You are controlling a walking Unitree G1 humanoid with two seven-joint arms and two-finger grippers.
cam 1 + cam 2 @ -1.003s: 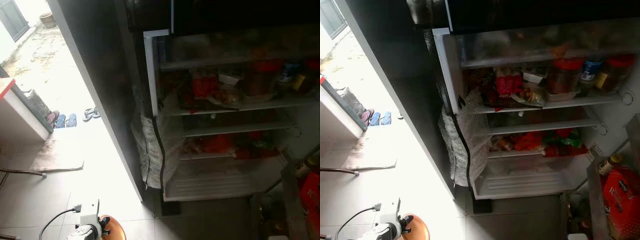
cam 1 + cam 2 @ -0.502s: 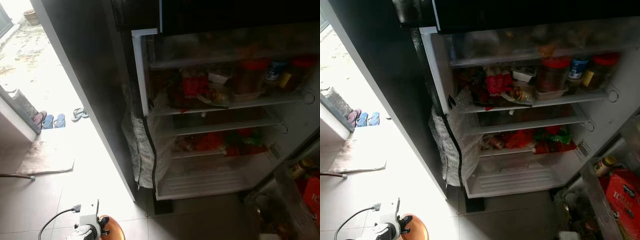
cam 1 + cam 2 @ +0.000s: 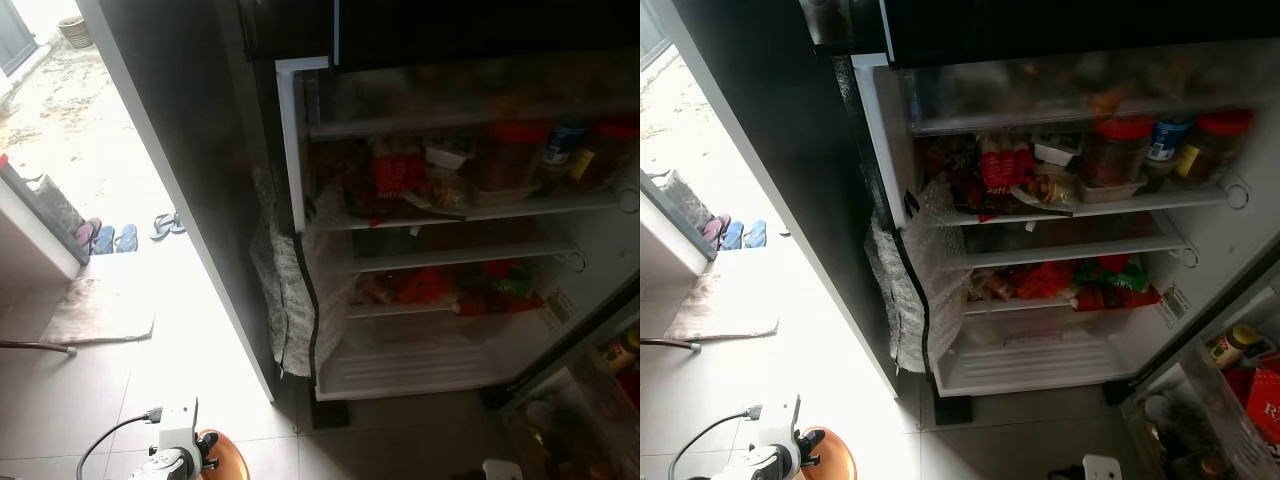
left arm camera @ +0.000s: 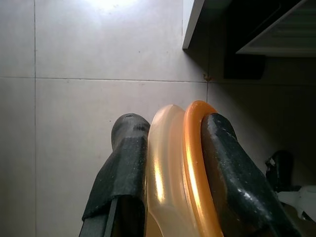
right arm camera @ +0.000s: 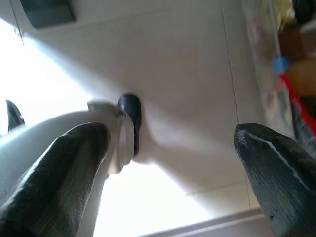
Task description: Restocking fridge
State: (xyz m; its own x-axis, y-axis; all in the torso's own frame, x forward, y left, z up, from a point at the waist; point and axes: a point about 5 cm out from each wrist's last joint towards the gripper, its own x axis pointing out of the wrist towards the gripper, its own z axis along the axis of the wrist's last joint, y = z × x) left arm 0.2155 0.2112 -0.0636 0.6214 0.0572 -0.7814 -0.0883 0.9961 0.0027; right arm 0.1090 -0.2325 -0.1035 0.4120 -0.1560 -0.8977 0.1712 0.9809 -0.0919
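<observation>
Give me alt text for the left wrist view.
The left gripper is shut on an orange container, held edge-on between its two black fingers above pale floor tiles. The foot of the open fridge is just beyond.

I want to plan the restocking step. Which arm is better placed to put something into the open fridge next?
Probably the left: the left gripper is shut on an orange and clear plastic item, low above the floor tiles before the fridge. The right gripper is open and holds nothing.
</observation>
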